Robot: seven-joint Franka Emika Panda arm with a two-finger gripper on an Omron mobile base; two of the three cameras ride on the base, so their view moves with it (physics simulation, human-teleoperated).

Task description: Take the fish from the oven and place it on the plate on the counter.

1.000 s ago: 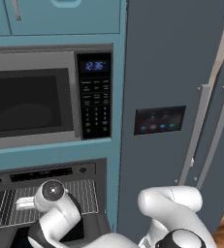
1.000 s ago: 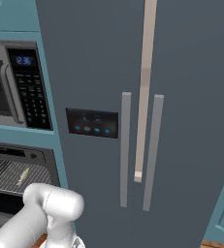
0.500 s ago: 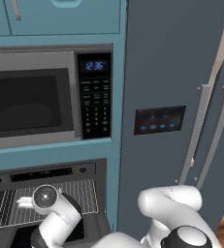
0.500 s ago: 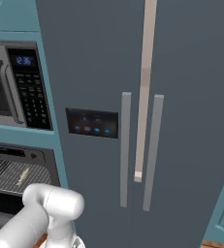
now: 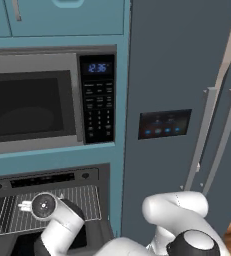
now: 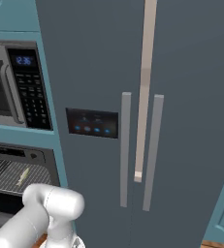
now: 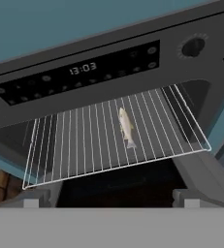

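Kitchen wall of teal cabinets: microwave [image 5: 42, 102] set above the oven [image 5: 47, 210], tall grey fridge [image 6: 147, 121] alongside to the right. Oven door is down and the wire rack [image 7: 108, 140] is exposed.

Fish [image 7: 126, 127] lies on the rack, roughly mid-width and a little toward the right side in the hand view, long axis running front to back. Nothing touches it.

Pincer: fingertips [image 7: 186, 197] sit at the bottom corners of the hand view, standing wide apart, nothing between them. Well short of the fish.

Step in hand, by my reading: approach to the oven, before any grasp. Next move calls for advancing into the cavity above the rack, centring the jaws across the fish's thin body, and lowering close to the wires before closing. The fish is slender and could slip.

View differences: hand view gives the fish's orientation and the oven's control strip [image 7: 79, 72]. Right base view shows the fish as a small pale sliver at the frame's left. Left base view shows the arm's wrist in front of the rack, and the microwave clock.
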